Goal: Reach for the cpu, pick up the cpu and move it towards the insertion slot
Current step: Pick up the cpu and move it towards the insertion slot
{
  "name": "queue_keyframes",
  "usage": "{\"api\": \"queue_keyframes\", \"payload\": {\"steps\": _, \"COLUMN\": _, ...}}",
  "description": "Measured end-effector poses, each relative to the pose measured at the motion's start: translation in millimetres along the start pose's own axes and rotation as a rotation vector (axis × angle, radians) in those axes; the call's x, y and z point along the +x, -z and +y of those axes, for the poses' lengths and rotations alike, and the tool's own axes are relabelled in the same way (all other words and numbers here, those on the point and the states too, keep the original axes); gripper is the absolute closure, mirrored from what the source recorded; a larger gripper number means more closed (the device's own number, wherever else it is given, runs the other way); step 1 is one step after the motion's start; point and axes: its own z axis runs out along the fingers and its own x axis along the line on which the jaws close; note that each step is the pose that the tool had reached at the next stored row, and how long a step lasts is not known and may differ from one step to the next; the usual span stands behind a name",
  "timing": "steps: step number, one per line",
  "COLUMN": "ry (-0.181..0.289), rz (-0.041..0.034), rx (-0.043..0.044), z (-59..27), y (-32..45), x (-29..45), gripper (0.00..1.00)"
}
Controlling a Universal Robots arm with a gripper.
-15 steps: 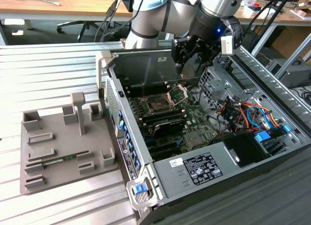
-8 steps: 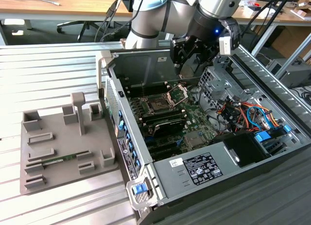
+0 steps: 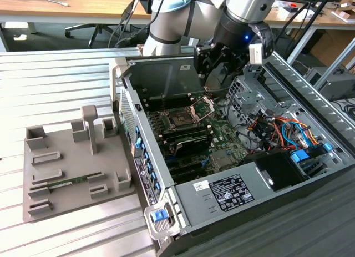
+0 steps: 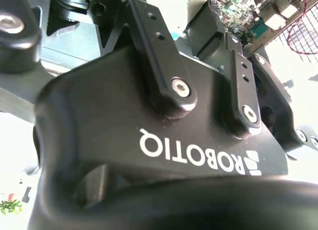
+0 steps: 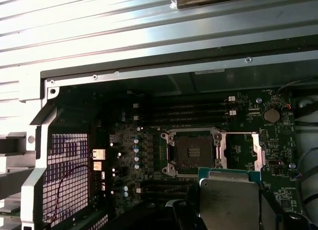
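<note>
In the first wrist view the cpu (image 5: pixel 229 197), a pale silvery square chip, is held between dark fingers (image 5: pixel 185 218) of my gripper (image 5: pixel 229 212), which is shut on it. Just beyond the chip's edge lies the insertion slot (image 5: pixel 191 151), a dark square socket in a silvery frame with its bracket (image 5: pixel 257 151) swung open. In the exterior view my gripper (image 3: pixel 215 74) hangs inside the open computer case, above and slightly behind the insertion slot (image 3: pixel 181 121), and the hinged bracket (image 3: pixel 203 107) stands raised. The second wrist view shows the gripper body (image 4: pixel 164 140) up close.
The computer case (image 3: pixel 222 196) lies open on a ribbed metal table (image 3: pixel 55 79). Memory slots (image 3: pixel 191 140), a drive cage (image 3: pixel 244 96) and coloured cables (image 3: pixel 283 129) surround the socket. A grey tray (image 3: pixel 61 207) with a green memory stick (image 3: pixel 66 184) sits at the exterior view's left.
</note>
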Motion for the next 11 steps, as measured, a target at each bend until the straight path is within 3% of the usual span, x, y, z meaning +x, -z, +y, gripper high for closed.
{"api": "queue_keyframes", "payload": {"steps": 11, "ry": 0.0, "rz": 0.0, "rx": 0.0, "z": -0.3, "y": -4.3, "x": 0.0, "gripper": 0.45}}
